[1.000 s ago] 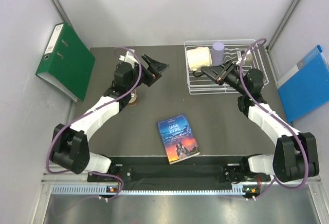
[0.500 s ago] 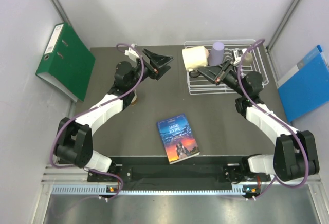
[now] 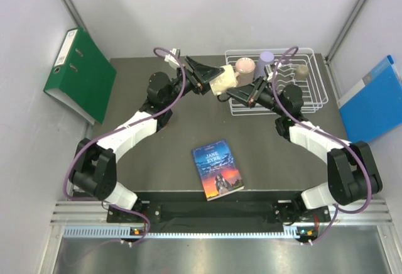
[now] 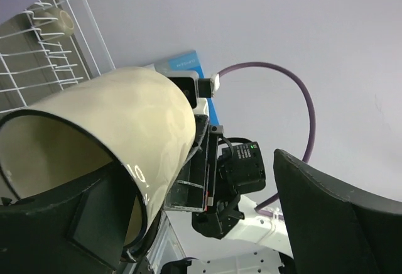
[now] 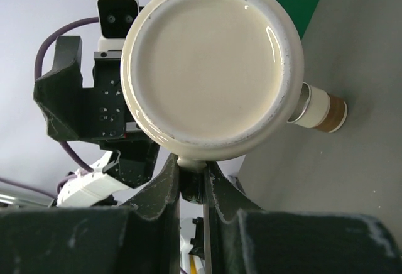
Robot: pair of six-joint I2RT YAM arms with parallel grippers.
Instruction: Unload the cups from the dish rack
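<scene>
My right gripper (image 3: 242,92) is shut on the handle of the pale peach mug (image 3: 221,80) and holds it in the air, on its side, just left of the white wire dish rack (image 3: 314,95). The right wrist view shows the mug's base (image 5: 210,60) above the shut fingers (image 5: 166,189). My left gripper (image 3: 202,76) is open at the mug's mouth. In the left wrist view one finger (image 4: 81,224) is inside the mug (image 4: 119,114) and the other (image 4: 339,217) stands wide apart. A salmon-pink cup (image 3: 245,66), a lilac tumbler (image 3: 266,60) and a beige-olive mug (image 3: 302,71) sit in the rack.
A paperback book (image 3: 217,169) lies at the table's near middle. A green binder (image 3: 78,73) leans at the left wall and a blue folder (image 3: 374,101) at the right. A small white and brown cup-like object (image 5: 320,112) rests on the table under the left arm.
My right gripper has carried the pale peach mug out of the rack to the left. My left gripper has moved right to meet it, one finger now in the mug's mouth. The pink cup now shows.
</scene>
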